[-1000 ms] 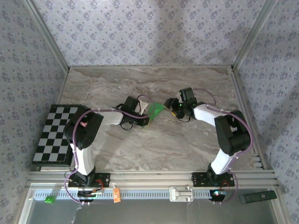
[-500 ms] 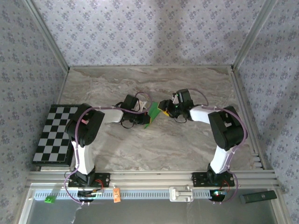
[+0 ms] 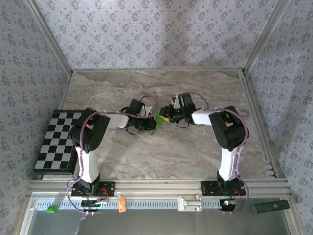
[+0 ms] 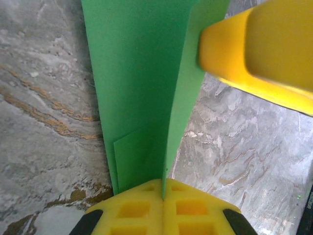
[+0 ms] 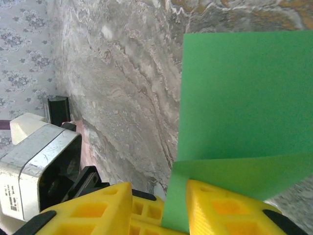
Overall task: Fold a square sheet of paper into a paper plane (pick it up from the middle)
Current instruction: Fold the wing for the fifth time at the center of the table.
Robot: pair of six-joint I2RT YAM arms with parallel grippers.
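Near the middle of the surface [image 3: 195, 156], my left pincer [image 4: 164, 195] pinches the green paper [image 4: 137, 73] tight; at 3 o'clock, my right pincer [image 5: 160, 190] sits open around its edge.

Both arms reach from their bases at the bottom of the top view toward the centre of the frame, forearms bent inward so the left gripper [image 3: 150, 123] and right gripper [image 3: 165, 117] meet almost tip to tip. The left gripper's yellow pads [image 4: 137, 210] are pressed together on the square sheet of paper [image 4: 137, 73]. The right gripper's jaws stand partly apart, straddling the sheet's edge
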